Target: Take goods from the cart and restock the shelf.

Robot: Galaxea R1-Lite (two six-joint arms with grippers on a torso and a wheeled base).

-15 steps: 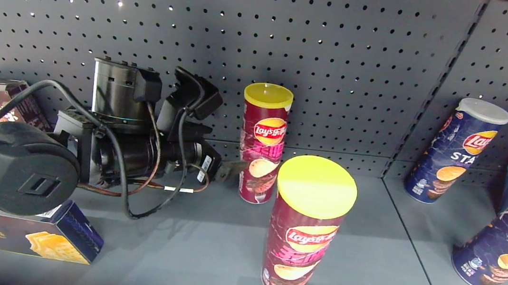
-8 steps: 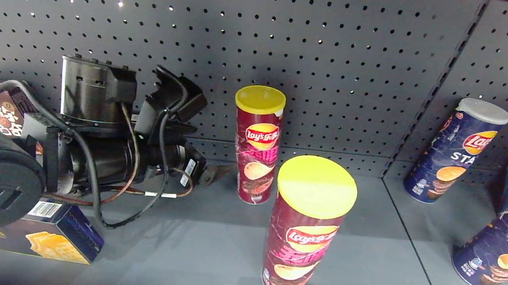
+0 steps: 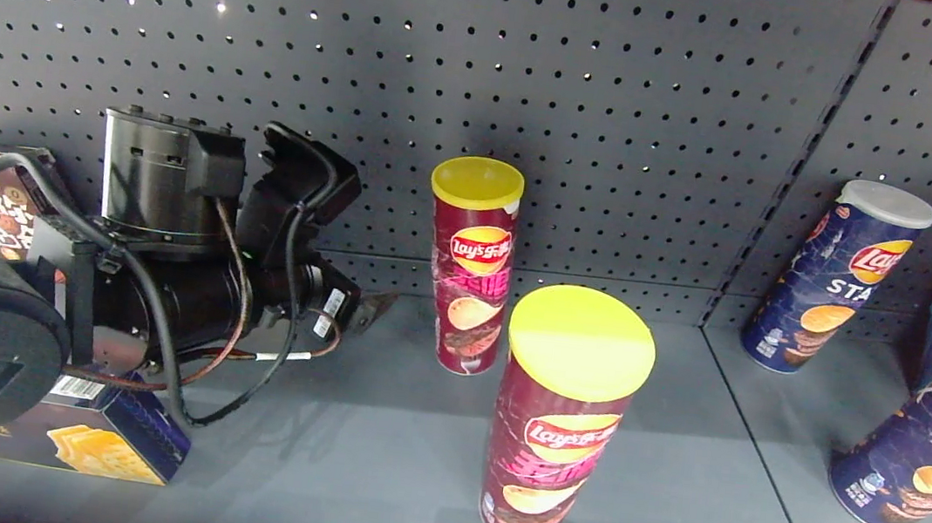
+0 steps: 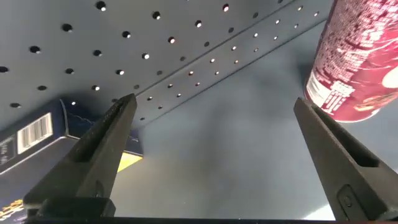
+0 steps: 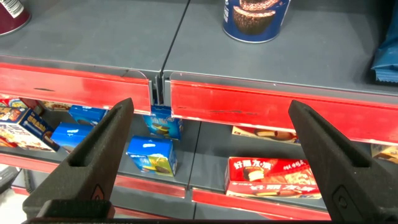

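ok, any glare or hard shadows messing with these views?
Head view: pinpoints of light come through the pegboard holes. There are soft shadows behind the rear red can and on the shelf under the left arm. The front red can has a half-shaded lid. Left wrist view: the same lit holes. Right wrist view: the red shelf edge is evenly lit and the lower shelf is dimmer.

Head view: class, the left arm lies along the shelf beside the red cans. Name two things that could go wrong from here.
1. The left tool stands open close beside the rear red can. A sideways swing could tip this tall, narrow can, perhaps onto the front red can.
2. The arm's loose cable hangs low by the blue box near the shelf's front. Pulling back might snag the box and drag it off.
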